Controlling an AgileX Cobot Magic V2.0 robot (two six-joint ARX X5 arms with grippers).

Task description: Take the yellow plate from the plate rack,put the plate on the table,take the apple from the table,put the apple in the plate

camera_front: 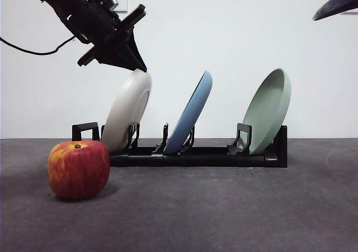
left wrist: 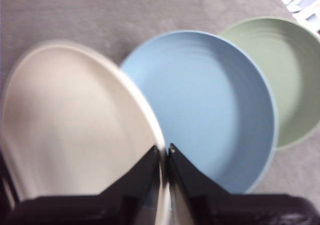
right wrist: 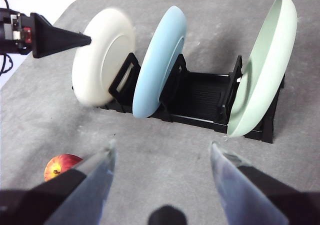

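Observation:
The yellow plate (camera_front: 127,115) (left wrist: 75,130) (right wrist: 100,60), cream in colour, leans in the left end slot of the black plate rack (camera_front: 190,159) (right wrist: 200,100). My left gripper (camera_front: 139,67) (left wrist: 164,152) (right wrist: 85,39) comes down from the upper left and is shut on the plate's top rim, one jaw on each face. The red and yellow apple (camera_front: 78,169) (right wrist: 59,166) rests on the table (camera_front: 224,207) in front of the rack's left end. My right gripper (right wrist: 162,155) hangs open high above the table, with only its dark tips (camera_front: 324,0) showing in the front view.
A light blue plate (camera_front: 193,115) (left wrist: 210,105) (right wrist: 157,60) leans in the middle slot, close beside the cream one. A pale green plate (camera_front: 268,112) (left wrist: 285,70) (right wrist: 262,70) leans at the rack's right end. A white wall stands behind the rack.

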